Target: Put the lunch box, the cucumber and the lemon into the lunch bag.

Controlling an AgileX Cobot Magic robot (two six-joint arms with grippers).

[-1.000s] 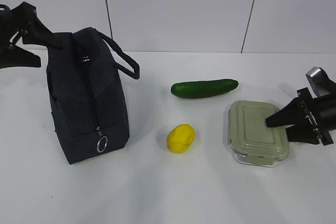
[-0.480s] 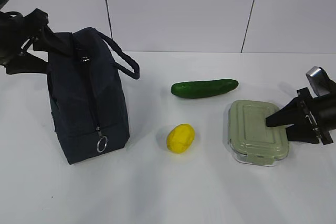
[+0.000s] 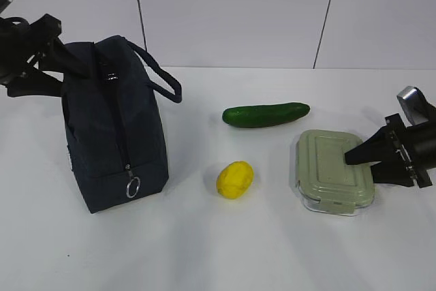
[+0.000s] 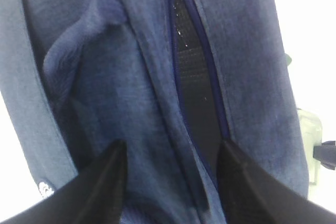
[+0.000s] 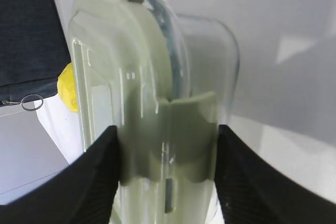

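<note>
Lunch bag (image 3: 112, 127): dark navy fabric, upright at left of the exterior frame on the white table (image 3: 204, 250), zipper line running down its near end to a metal ring pull (image 3: 133, 187) low on the bag; one loop handle (image 3: 160, 76) arches toward frame centre. Left gripper (image 3: 58, 52): at upper left of the frame against the bag's top; the wrist view shows its two dark fingers (image 4: 107, 177) spread partway with navy fabric and the zipper strip between them, grip not confirmable. Cucumber (image 3: 266, 114): dark green, lying crosswise at frame centre, behind the other items. Lemon (image 3: 235, 179): yellow, in front of the cucumber, between bag and box, touching neither. Lunch box (image 3: 334, 172): clear, sage-green lid, flat on the table at right of frame. Right gripper (image 3: 364, 165): at far right, fingers (image 5: 100, 177) straddling the box's short end, jaws set much narrower than the box, pressed on both sides of the latch tab.
</note>
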